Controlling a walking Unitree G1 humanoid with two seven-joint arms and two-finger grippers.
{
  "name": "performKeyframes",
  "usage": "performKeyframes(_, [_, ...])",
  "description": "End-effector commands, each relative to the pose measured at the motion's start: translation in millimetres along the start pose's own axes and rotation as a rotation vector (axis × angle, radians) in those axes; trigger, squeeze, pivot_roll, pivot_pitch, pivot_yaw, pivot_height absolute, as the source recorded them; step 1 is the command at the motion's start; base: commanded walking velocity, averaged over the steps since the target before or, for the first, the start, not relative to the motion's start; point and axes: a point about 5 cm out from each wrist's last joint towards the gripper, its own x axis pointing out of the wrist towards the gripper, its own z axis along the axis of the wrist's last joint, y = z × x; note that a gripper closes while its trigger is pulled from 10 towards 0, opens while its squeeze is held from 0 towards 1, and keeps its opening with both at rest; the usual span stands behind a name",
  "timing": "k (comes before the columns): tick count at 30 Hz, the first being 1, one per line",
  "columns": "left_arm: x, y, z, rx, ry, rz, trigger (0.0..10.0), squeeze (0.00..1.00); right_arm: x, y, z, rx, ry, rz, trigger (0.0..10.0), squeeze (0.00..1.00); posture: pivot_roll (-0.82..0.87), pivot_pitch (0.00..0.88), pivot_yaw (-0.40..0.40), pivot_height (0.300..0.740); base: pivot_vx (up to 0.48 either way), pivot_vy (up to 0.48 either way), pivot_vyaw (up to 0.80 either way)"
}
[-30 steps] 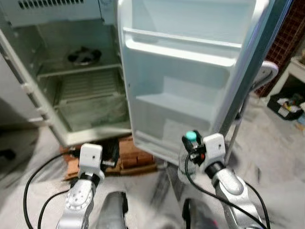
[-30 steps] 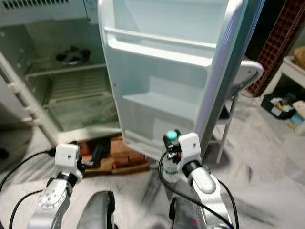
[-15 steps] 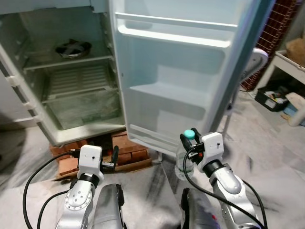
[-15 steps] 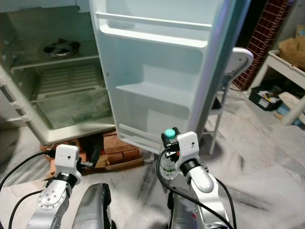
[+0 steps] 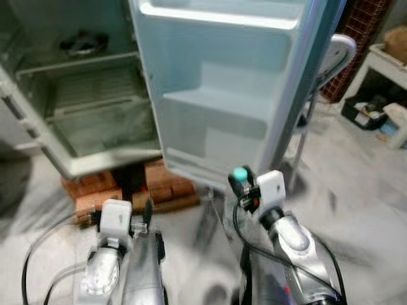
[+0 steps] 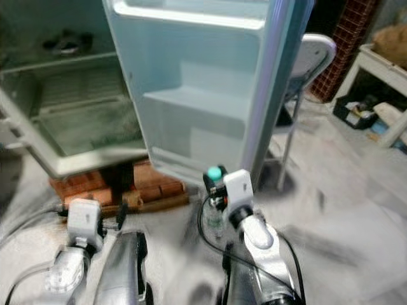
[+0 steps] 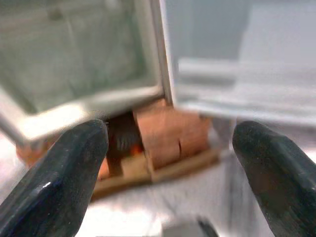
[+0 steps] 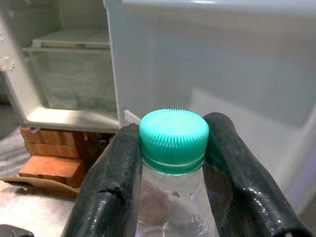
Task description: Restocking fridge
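Observation:
My right gripper (image 8: 170, 163) is shut on a clear water bottle (image 8: 173, 207) with a teal cap (image 5: 240, 173), held upright by its neck just in front of the open fridge door (image 5: 216, 82). The white door has an inner shelf (image 5: 213, 105) and a low rack near its bottom. The fridge body (image 5: 82, 101) stands open at the left, with wire shelves and a dark bowl (image 5: 79, 43) on the upper one. My left gripper (image 7: 168, 163) is open, held low at the left, facing the bricks under the fridge.
Red bricks and cardboard (image 5: 159, 187) prop up the fridge. A white chair (image 5: 334, 54) stands behind the door at the right. A white shelf unit (image 5: 381, 70) with a dark box (image 5: 362, 111) sits at the far right. The floor is dusty grey.
The camera has moved closer to the door and tipped down, with blur. Both grippers have moved down; the bottle stays in my right gripper.

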Motion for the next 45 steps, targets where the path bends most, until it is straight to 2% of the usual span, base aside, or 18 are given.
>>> performKeyframes(1, [2.3,5.3,14.9,0.033,-0.047,0.017,10.0,0.0,7.5,4.7,7.4,-0.006,-0.034,0.021,10.0,0.0,0.02,0.137,-0.002,0.527,0.0,0.0,0.0])
performKeyframes(6, [-2.1,8.6,19.5,0.046,-0.054,0.046,10.0,0.0,21.0,9.4,18.2,-0.03,-0.072,0.054,10.0,0.0,0.03,0.147,-0.004,0.527,0.0,0.0,0.0])
performKeyframes(8, [-5.1,9.4,22.2,0.058,-0.062,0.054,10.0,0.0,37.2,11.6,30.5,-0.067,-0.114,0.082,10.0,0.0,0.04,0.157,-0.003,0.527,0.0,0.0,0.0])
performKeyframes(9, [-5.1,9.4,22.2,0.058,-0.062,0.054,10.0,0.0,37.2,11.6,30.5,-0.067,-0.114,0.082,10.0,0.0,0.04,0.157,-0.003,0.527,0.0,0.0,0.0])
performKeyframes(13, [-8.2,6.1,23.9,0.078,-0.064,0.039,10.0,0.0,60.8,17.3,56.2,-0.198,-0.216,0.122,10.0,0.0,0.05,0.166,-0.006,0.527,0.0,0.0,0.0])
performKeyframes(16, [-8.7,5.5,25.3,0.078,-0.064,0.039,10.0,0.0,68.4,17.5,68.2,-0.232,-0.266,0.124,10.0,0.0,0.05,0.169,-0.011,0.527,0.0,0.0,0.0])
performKeyframes(17, [-9.0,5.4,27.2,0.082,-0.067,0.042,10.0,0.0,73.6,16.2,78.6,-0.252,-0.309,0.132,10.0,0.0,0.06,0.178,-0.018,0.527,0.0,0.0,0.0])
performKeyframes(20, [-9.4,6.4,28.4,0.083,-0.069,0.052,10.0,0.0,76.5,16.3,86.6,-0.227,-0.344,0.157,10.0,0.0,0.06,0.175,-0.021,0.527,0.0,0.0,0.0])
performKeyframes(22, [-10.2,6.6,28.4,0.081,-0.068,0.056,10.0,0.0,76.6,15.5,92.7,-0.274,-0.386,0.143,10.0,0.0,0.06,0.176,-0.023,0.527,0.0,0.0,0.0])
performKeyframes(23, [-10.2,6.6,28.4,0.081,-0.068,0.056,10.0,0.0,76.6,15.5,92.7,-0.274,-0.386,0.143,10.0,0.0,0.06,0.176,-0.023,0.527,0.0,0.0,0.0])
performKeyframes(27, [-11.2,5.5,29.5,0.084,-0.064,0.057,10.0,0.0,76.1,10.5,86.0,-0.49,-0.428,0.112,10.0,0.0,0.07,0.18,-0.025,0.527,0.0,0.0,0.0])
performKeyframes(31, [-10.9,5.5,30.5,0.084,-0.066,0.058,10.0,0.0,76.6,11.0,79.5,-0.534,-0.414,0.119,10.0,0.0,0.07,0.182,-0.027,0.527,0.0,0.0,0.0])
performKeyframes(33, [-12.0,3.4,33.9,0.096,-0.077,0.05,10.0,0.0,79.5,14.2,74.9,-0.605,-0.408,0.137,10.0,0.0,0.07,0.198,-0.032,0.527,0.0,0.0,0.0])
performKeyframes(39, [-20.2,-1.9,42.9,0.121,-0.107,0.035,10.0,0.0,87.8,17.2,80.3,-0.643,-0.422,0.15,10.0,0.0,0.09,0.239,-0.041,0.527,0.0,0.0,0.0])
performKeyframes(45, [-36.5,-3.7,46.8,0.126,-0.104,0.037,10.0,0.0,97.5,15.2,87.5,-0.69,-0.442,0.11,10.0,0.0,0.13,0.302,-0.06,0.527,0.0,0.0,0.0])
